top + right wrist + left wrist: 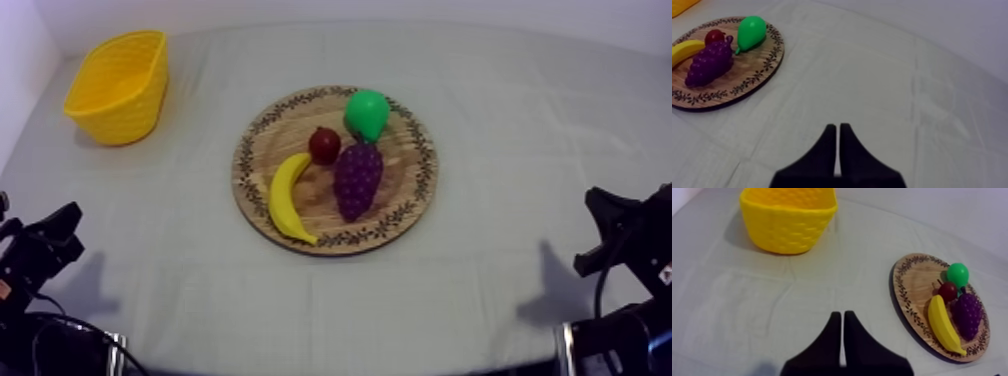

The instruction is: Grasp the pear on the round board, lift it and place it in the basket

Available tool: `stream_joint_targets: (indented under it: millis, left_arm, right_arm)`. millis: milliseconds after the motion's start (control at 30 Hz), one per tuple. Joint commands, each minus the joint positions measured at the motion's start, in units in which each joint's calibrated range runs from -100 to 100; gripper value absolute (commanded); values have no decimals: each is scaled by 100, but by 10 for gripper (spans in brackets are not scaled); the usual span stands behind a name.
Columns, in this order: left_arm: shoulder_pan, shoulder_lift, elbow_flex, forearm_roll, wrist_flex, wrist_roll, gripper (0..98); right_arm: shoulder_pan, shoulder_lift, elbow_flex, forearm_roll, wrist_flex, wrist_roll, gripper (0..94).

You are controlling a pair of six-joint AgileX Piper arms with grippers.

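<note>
A green pear [367,113] lies at the far edge of the round wooden board [270,135] in the middle of the table, touching the purple grapes. It also shows on the board [912,285] as a green pear [958,274] and beside the grapes as the pear [750,32]. The yellow basket [120,85] stands at the far left, seen too as the basket [789,218]. My left gripper [839,319] rests shut over bare cloth, low at the left [62,228]. My right gripper [837,131] is shut too, low at the right [600,225].
On the board also lie a banana [287,197], a bunch of grapes [358,177] and a small red fruit [324,145]. Open cloth surrounds the board on all sides. A white wall edges the table at the left.
</note>
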Motion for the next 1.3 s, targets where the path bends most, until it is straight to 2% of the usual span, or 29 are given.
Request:
stream_joint_targets:
  millis: [0,167,300,433,533,600,833,1067,1267]
  left_arm:
    - [73,0,-4,-4,33,40,1]
    - [448,0,-17,5,42,11,1]
    - [850,0,-36,89,-5,-303,0]
    - [1272,19,-55,271,-27,-710,0]
    - [1488,111,-50,499,-166,-1046,0]
    - [1589,263,-53,609,-296,-1125,0]
    - [1881,1143,-344,728,-583,-1074,0]
    - [1945,2190,-759,738,-715,-981,0]
    - [1948,3260,-1471,696,-545,-817,0]
  right_arm:
    - [-1,-4,-5,-1,2,0,4]
    - [-1,-4,-5,-1,2,1,4]
    - [-1,-4,-5,-1,2,-2,4]
    - [-1,-4,-5,-1,2,0,4]
    - [-1,-4,-5,-1,2,1,4]
    - [-1,-4,-5,-1,2,1,4]
    - [-1,-4,-5,-1,2,1,4]
    - [-1,-4,-5,-1,2,1,4]
    - [-1,-4,-5,-1,2,1,4]
